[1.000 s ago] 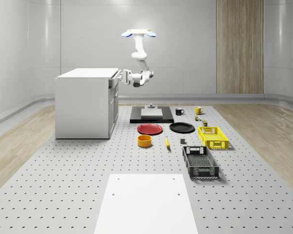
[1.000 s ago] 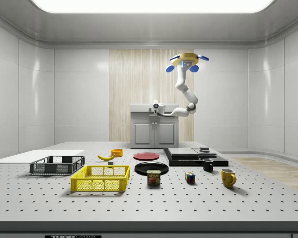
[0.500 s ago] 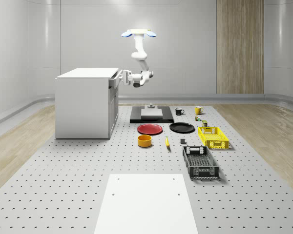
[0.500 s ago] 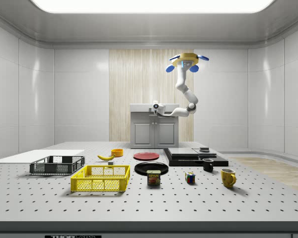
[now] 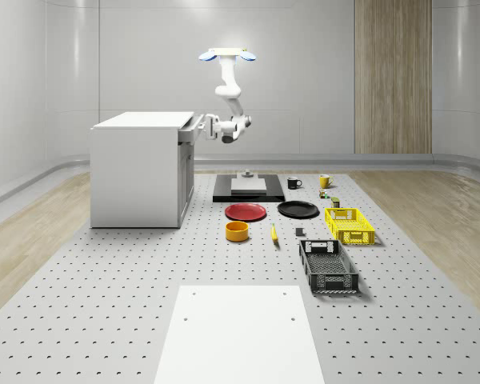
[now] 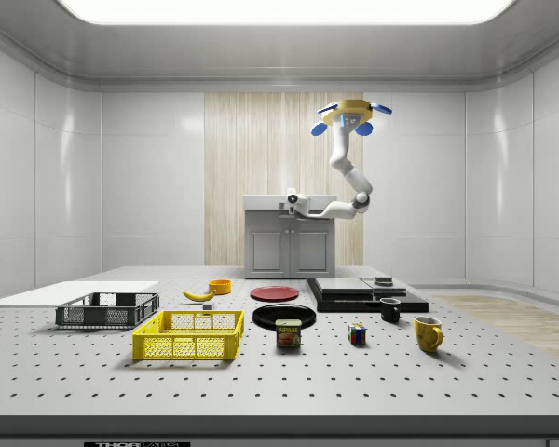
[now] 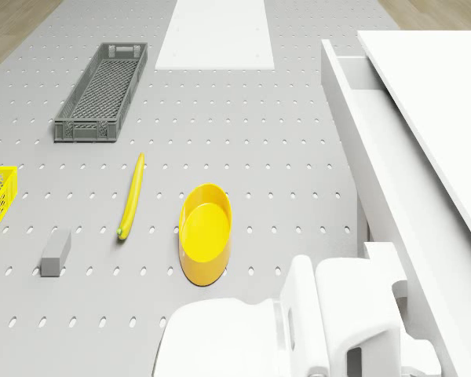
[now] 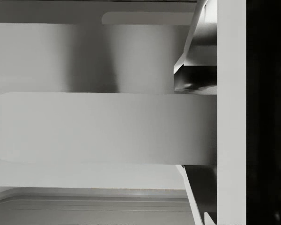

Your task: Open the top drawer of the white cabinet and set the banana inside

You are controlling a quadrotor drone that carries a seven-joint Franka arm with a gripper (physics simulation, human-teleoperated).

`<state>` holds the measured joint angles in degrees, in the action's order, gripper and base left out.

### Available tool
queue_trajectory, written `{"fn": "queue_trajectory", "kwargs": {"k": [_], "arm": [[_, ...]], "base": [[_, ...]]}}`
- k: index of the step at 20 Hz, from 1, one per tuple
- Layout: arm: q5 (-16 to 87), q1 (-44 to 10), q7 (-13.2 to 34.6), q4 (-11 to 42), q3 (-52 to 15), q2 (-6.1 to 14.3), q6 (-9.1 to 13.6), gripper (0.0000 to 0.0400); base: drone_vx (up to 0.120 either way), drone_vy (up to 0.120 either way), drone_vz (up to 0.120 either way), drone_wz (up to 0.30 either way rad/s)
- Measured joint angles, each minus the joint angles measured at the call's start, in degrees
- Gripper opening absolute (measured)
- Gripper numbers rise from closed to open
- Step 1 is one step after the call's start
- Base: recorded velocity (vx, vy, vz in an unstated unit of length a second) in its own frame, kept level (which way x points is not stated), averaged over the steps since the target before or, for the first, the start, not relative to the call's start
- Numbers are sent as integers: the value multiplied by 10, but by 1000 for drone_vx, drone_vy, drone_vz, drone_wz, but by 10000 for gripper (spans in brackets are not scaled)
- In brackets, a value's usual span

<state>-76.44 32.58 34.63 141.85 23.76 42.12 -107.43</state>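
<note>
The white cabinet stands at the whole-scene view's left. Its top drawer sticks out a little from the front. The drone hovers beside the cabinet, above the mat. My arm reaches down and across, and the gripper is at the drawer front, shut on the drawer's handle. From the side, the gripper sits at the cabinet's top edge. The banana lies on the mat beside a yellow bowl, far below the gripper.
On the mat are a red plate, a black plate, a yellow crate, a grey crate and a black platform. A white panel lies at the front. Mugs and small items sit at the back right.
The fingers have stayed shut on the top drawer's handle. The wrist has drawn back from the cabinet, pulling the drawer further out. The drone holds its place.
</note>
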Motion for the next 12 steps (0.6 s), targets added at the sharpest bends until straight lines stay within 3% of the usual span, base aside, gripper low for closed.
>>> {"fn": "queue_trajectory", "kwargs": {"k": [1, 3, 4, 5, 6, 9, 12], "arm": [[5, 2, -39, 5, 10, -1, 3, 185], [11, -1, -36, 5, 20, 2, 12, 155], [11, -4, -84, 16, 31, -8, 19, 215], [34, 1, -21, 8, 33, 0, 9, 242], [45, 10, -4, 5, 42, 13, 5, 212], [56, 8, -6, 2, 63, 20, 22, 155], [72, 4, -6, -1, 84, 25, 41, 149]], "base": [[0, 0, 0, 0], [0, 0, 0, 0], [0, 0, 0, 0], [0, 0, 0, 0], [0, 0, 0, 0], [0, 0, 0, 0], [0, 0, 0, 0]]}}
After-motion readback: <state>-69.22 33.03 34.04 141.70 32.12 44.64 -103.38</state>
